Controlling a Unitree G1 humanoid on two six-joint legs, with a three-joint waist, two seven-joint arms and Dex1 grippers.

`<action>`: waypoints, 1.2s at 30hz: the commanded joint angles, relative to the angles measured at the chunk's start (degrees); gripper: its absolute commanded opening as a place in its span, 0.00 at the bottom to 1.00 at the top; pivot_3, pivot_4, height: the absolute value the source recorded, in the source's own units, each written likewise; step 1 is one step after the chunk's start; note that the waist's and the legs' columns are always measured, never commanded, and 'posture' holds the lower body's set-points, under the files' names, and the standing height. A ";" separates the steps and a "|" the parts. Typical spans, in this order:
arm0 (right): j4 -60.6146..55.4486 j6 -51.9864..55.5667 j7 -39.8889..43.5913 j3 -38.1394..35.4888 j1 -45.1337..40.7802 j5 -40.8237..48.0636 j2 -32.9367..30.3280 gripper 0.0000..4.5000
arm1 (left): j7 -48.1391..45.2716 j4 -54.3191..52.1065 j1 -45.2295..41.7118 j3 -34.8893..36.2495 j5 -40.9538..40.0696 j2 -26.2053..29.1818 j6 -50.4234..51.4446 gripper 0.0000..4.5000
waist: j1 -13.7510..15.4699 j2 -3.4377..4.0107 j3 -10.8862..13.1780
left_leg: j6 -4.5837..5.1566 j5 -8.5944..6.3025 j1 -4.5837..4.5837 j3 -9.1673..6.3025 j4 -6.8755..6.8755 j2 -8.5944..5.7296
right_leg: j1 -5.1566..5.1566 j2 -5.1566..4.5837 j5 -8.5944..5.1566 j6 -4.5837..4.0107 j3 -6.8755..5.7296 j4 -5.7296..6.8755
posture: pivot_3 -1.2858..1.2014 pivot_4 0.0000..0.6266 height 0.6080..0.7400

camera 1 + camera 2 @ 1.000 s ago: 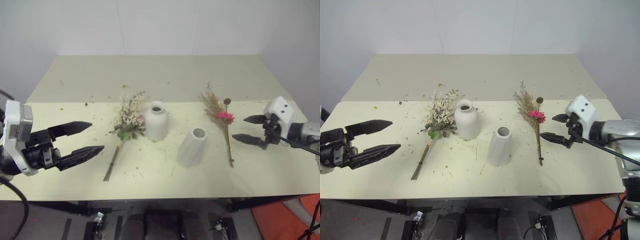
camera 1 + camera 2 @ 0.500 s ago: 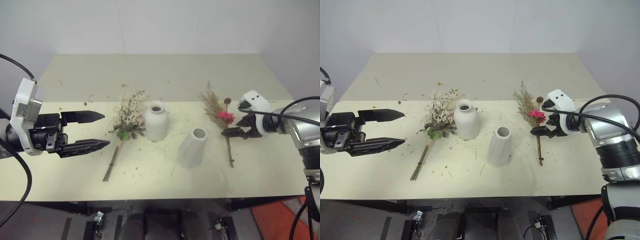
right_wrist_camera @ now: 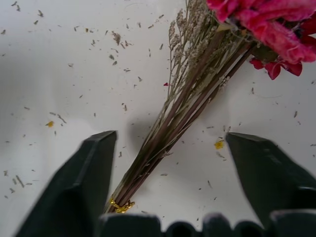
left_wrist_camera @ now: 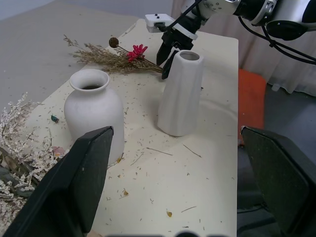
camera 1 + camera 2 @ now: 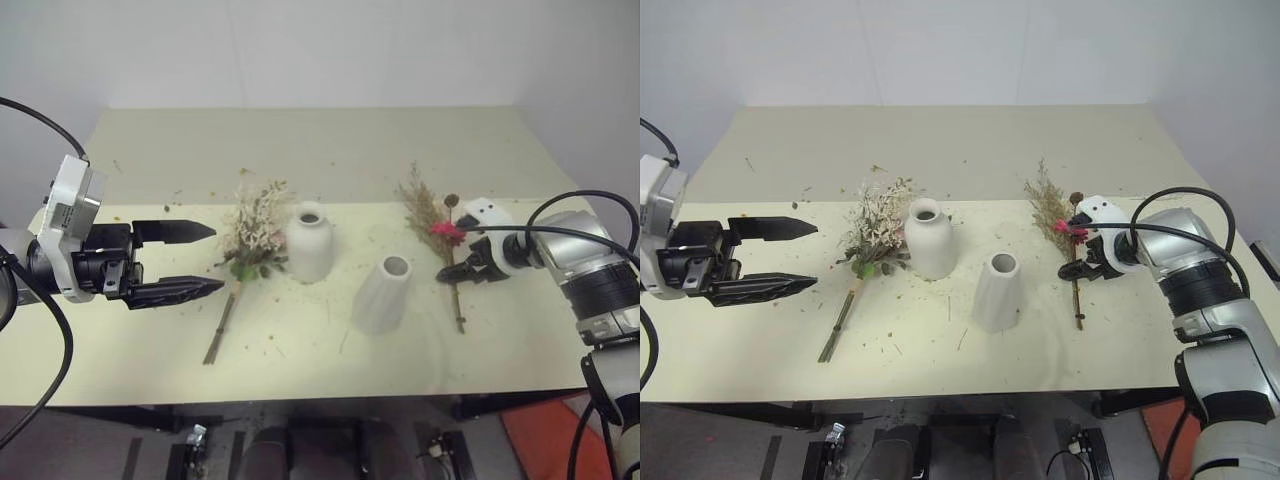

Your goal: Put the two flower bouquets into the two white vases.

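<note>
Head camera first: the right gripper (image 5: 458, 270) is down at the pale surface (image 5: 330, 150), its jaws apart and straddling the stems of the dried bouquet (image 5: 437, 229), just below the pink flower. The stems run on past the jaws toward the near edge of the surface. Nothing is clamped; the bouquet lies flat. Just to the left of those jaws stands the tapered ribbed vase (image 5: 383, 294), upright, mouth open to the top. Further left is the rounded bottle vase (image 5: 309, 243), also upright, and touching its left flank lies the cream-pink bouquet (image 5: 255, 235), blooms away, stem (image 5: 222, 325) trailing toward the near edge. The left gripper (image 5: 190, 261) hangs off to the left, jaws wide apart and pointing at that bouquet, with a clear gap between the tips and the leaves.

Left wrist camera now: two broad black fingers (image 4: 74, 182) stand far apart with nothing between them. Straight ahead of the jaws sit the rounded vase (image 4: 93, 114) and the ribbed vase (image 4: 180, 94), near each other but not touching. Beyond them the dried bouquet (image 4: 116, 57) lies on the surface, and the right gripper (image 4: 166, 57) stands over its stem end. Cream sprigs (image 4: 19, 148) lie beside one finger.

Right wrist camera: the fingers (image 3: 91, 173) are spread, and the bundle of tan stems (image 3: 170, 143) runs slantwise through the gap between the jaws, closer to one finger, touching neither. A small gold tie (image 3: 121, 206) binds the stems near the jaw base; pink petals (image 3: 266, 29) lie ahead. Bits of dried litter (image 3: 49, 123) dot the surface.
</note>
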 commanded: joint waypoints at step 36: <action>-37.24 -8.68 -9.44 -47.18 13.68 46.98 17.86 0.00 | -12.40 12.57 -23.05 -20.58 9.69 -11.11 -3.07 1.00 | -0.17 0.01 0.01 | 0.01 0.00 0.03 -0.04 0.02 0.07 | 0.03 0.09 0.04 0.06 0.01 0.11 | 0.52 0.24 1.00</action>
